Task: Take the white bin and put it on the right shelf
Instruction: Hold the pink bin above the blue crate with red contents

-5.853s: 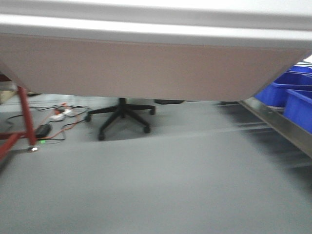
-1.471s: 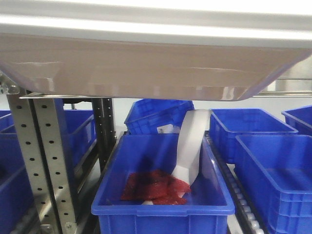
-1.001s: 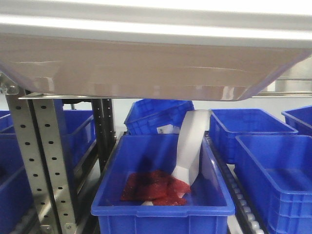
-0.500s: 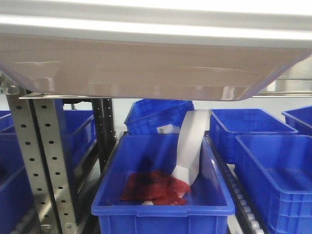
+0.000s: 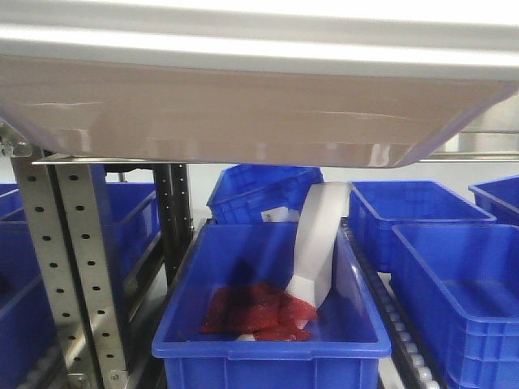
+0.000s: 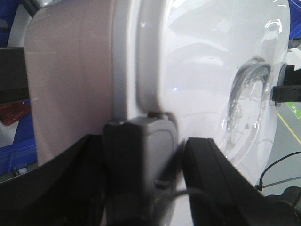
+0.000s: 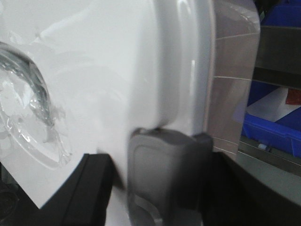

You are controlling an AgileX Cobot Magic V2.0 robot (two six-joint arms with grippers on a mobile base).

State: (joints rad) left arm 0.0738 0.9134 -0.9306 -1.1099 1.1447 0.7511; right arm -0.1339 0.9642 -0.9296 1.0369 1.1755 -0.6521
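The bin (image 5: 243, 113) hung before the rack, held by both arms. Its base was about level with the shelf (image 5: 478, 146) and above a blue crate (image 5: 268, 344) holding red pieces (image 5: 251, 312). The left gripper (image 6: 141, 193) was closed around the grey clasp (image 6: 141, 150) at one lid edge, a black finger on each side. The right gripper (image 7: 164, 202) clamped the opposite clasp (image 7: 162, 165) the same way. Perforated posts (image 5: 49, 267) stood at the rack's left.
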